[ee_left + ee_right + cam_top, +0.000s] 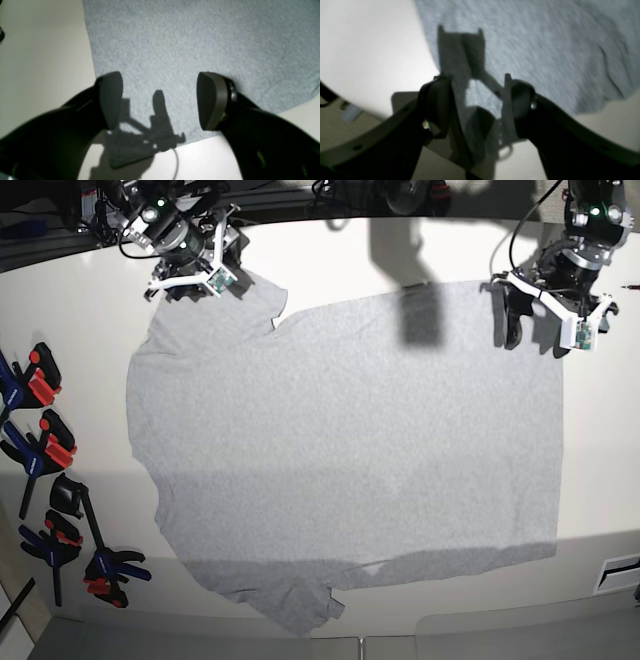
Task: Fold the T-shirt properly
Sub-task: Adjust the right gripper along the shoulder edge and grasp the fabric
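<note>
Both fingers sets, left point(160, 100) and right point(477, 105), gape wide, empty. T-shirt point(350, 450): soft, light, limp; I would pinch its corner hems off the surface point(600, 480).

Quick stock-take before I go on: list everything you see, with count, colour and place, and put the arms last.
T-shirt: one, light heather grey, spread flat across the middle of the table, plain side up.
Table: one, cream-white, under everything.
Clamps: several, black with blue and orange-red parts, along the base view's left table edge; exact count unclear.
Cables: dark tangle, far table edge.
Left gripper: one, black, open, over the shirt's corner at the base view's upper right.
Right gripper: one, black, open, over the sleeve at the base view's upper left.
</note>
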Robot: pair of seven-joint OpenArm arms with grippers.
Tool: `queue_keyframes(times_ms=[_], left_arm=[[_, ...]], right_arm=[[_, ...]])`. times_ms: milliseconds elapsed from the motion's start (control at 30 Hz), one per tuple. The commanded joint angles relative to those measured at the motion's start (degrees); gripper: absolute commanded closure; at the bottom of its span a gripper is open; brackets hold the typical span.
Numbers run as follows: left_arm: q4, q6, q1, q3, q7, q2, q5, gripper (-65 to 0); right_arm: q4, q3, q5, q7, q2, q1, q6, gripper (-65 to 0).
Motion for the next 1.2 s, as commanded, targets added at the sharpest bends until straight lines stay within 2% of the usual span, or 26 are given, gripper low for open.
queue_keyframes(times_ms=[0,200,400,633,667,967,1067,1167], left_arm=[[0.96,-0.2,0.02,-0.37,-1.33,-0.46,-0.15,-42.1],[0.96,-0.2,0.02,-0.37,-1.36,-0.46,-0.17,-42.1],[0.96,-0.2,0.02,-0.37,-1.36,-0.46,-0.17,-42.1],[0.96,-0.2,0.02,-0.37,-1.38,-0.44,-0.15,-42.1],[0.96,-0.2,0.02,-0.37,-1.38,-0.44,-0.15,-42.1],[0.96,-0.2,0.02,-0.37,-1.38,-0.46,-0.15,-42.1],[0.96,-0.2,0.02,-0.37,-1.38,-0.46,-0.15,-42.1],[0.96,-0.2,0.02,-0.37,-1.38,-0.46,-0.15,-42.1]], right_arm=[[-1.6,0.28,-4.66,-9.03,1.97,-0.9,-0.07,-35.6],[-1.6,0.26,-4.39,-20.46,5.86,-1.18,-1.75,-35.6],[-1.6,0.26,-4.24,-18.69,8.0,-1.27,-1.46,-35.6],[-1.57,-0.5,-1.01,-14.99,9.33,-1.27,5.97,-35.5],[-1.6,-1.09,-1.05,-14.45,9.53,-1.27,6.19,-35.5],[1.18,-7.3,-1.42,-13.94,9.66,-1.16,5.73,-35.5],[7.37,-7.1,-1.33,-16.0,9.81,-1.16,5.53,-35.5],[14.23,-6.78,1.2,-20.13,12.52,-1.18,4.57,-35.6]])
